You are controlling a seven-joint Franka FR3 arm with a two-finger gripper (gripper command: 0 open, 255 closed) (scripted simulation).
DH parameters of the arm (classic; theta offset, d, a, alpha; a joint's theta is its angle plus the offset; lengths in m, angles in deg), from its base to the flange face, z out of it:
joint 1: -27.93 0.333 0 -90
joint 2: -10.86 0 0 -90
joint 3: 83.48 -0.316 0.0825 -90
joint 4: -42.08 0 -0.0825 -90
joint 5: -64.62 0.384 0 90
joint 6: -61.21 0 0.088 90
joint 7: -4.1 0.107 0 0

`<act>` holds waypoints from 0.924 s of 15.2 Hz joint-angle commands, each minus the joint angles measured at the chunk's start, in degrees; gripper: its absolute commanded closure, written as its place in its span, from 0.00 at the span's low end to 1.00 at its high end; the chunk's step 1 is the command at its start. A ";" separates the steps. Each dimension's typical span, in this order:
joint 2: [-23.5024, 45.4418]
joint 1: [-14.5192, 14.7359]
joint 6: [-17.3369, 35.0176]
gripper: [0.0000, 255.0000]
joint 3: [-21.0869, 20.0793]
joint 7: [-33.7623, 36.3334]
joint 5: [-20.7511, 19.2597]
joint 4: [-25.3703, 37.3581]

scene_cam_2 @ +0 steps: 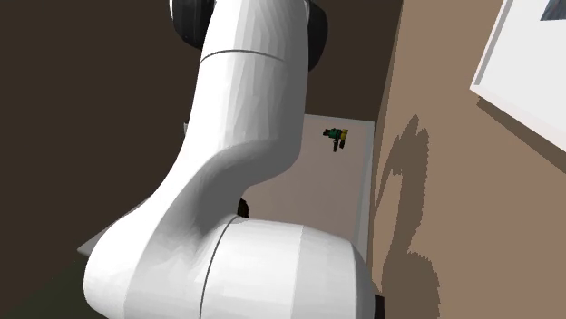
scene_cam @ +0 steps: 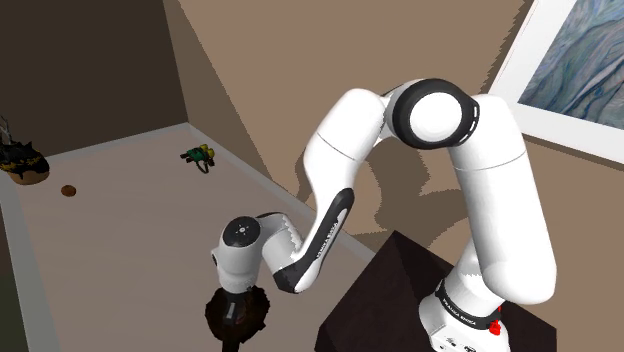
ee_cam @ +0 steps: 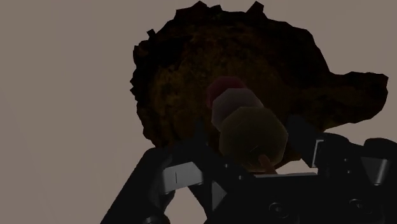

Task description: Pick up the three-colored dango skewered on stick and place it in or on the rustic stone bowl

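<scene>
Gripper (ee_cam: 251, 167) down, clasps the dango skewer (ee_cam: 247, 124) just above the dark stone bowl (ee_cam: 172, 83). Reaches from the stand (scene_cam: 398, 292) with elbow raised high, forearm folded back down, wrist pointing at the pale table (scene_cam: 120, 205).

The arm (scene_cam: 300, 240) covers most of the dark bowl (scene_cam: 215, 318); the green object (scene_cam: 200, 155) is too small to name.

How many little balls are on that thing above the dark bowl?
3, on the dango the tool holds over the bowl: a dark red ball farthest from the tool, a pale ball in the middle, an olive ball nearest it. None seems hidden.
</scene>
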 commanded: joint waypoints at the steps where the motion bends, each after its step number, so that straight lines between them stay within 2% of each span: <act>1: 0.24 -0.06 -0.03 0.00 0.25 0.08 -0.09 -0.41; 5: 0.43 -0.01 -0.20 0.00 0.20 -0.04 0.01 -0.08; 9: -6.71 -4.71 -3.38 0.00 -5.85 -4.45 6.20 -4.04; 14: -6.71 -4.70 -3.38 0.00 -5.85 -4.45 6.21 -4.04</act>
